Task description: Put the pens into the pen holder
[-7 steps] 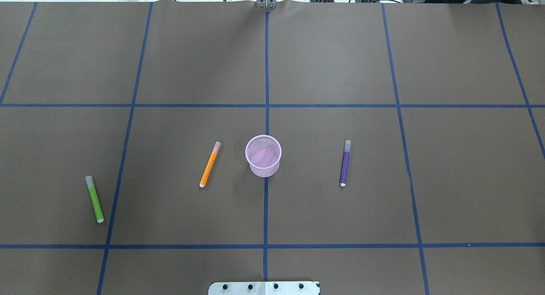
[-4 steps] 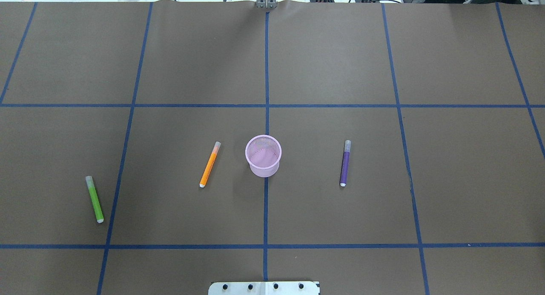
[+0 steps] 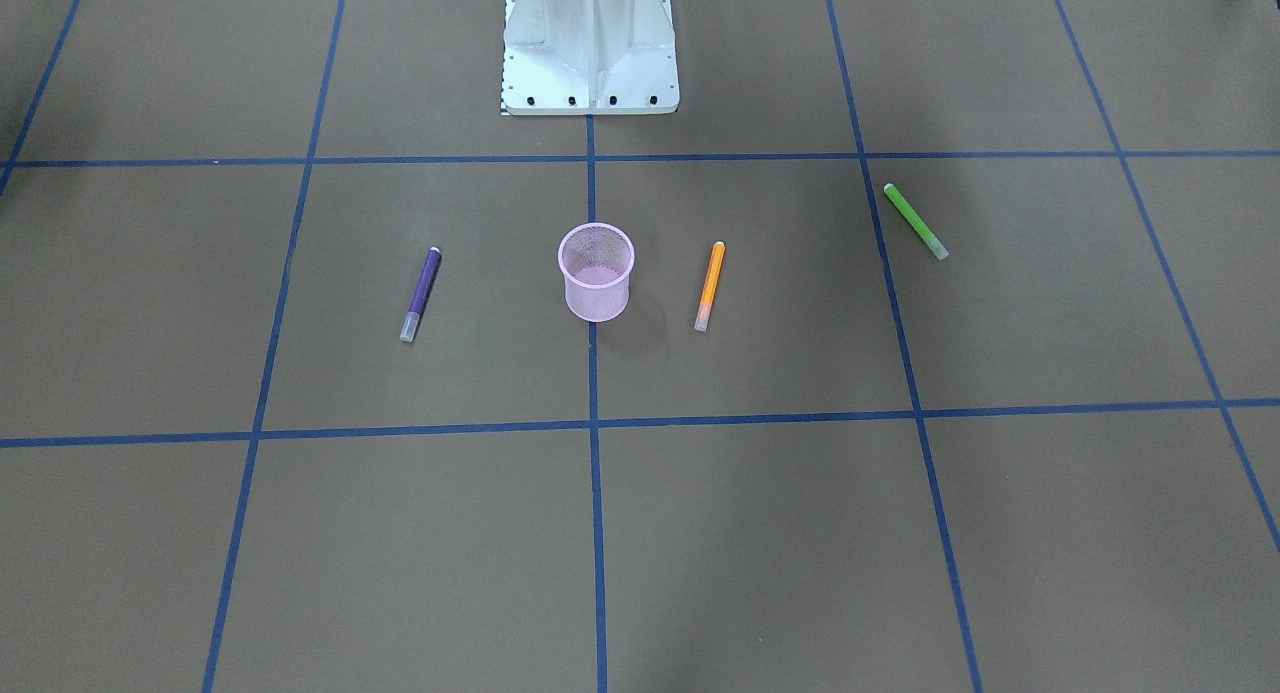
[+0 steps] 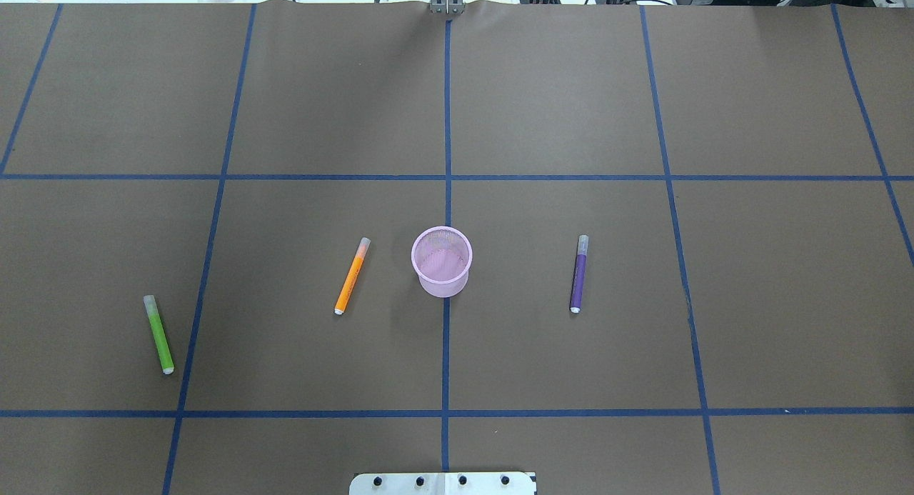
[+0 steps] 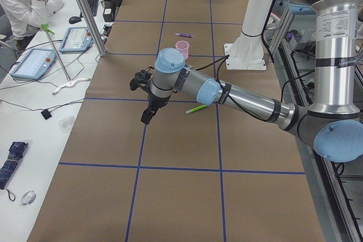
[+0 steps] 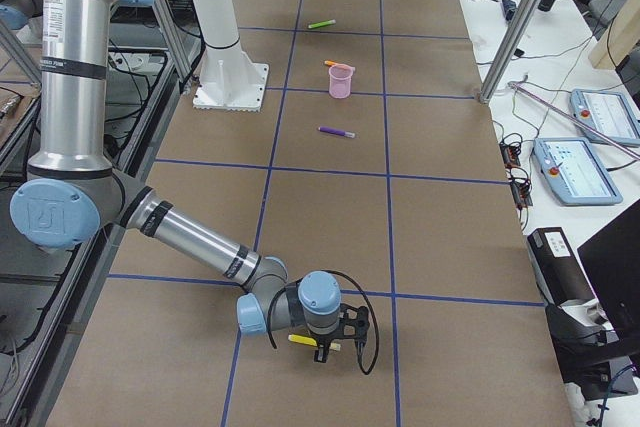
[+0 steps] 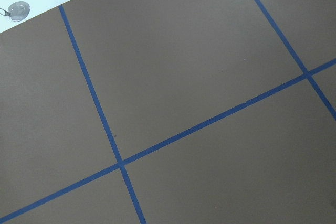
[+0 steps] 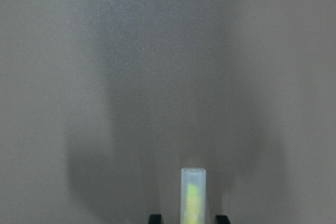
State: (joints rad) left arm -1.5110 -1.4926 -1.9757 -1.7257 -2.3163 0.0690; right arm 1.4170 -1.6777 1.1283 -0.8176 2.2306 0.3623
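Our right gripper (image 8: 187, 219) has its fingers (image 8: 155, 219) parted, one on each side of a yellow pen (image 8: 192, 192). A gap shows on both sides, so we read it as straddling the pen, not yet gripping it. The pen's long axis runs straight out between the fingers, cap end farthest from the wrist, square to the line along which they would close. We judge that a plain squeeze is all the next move needs.

This is near the table's right end. The holder (image 4: 443, 286) stands upright at the table's middle, well apart, so the carry would run along the table's length.

Our left gripper (image 5: 148, 113) hangs over the table's left part, and we cannot tell whether it is parted or closed. The green pen (image 4: 158, 334) lies flat near it, toward the robot-side edge. The orange pen (image 4: 352, 276) lies just left of the holder, so we judge both fall to the left arm. The purple pen (image 4: 579, 273) lies right of the holder, on the right arm's side.
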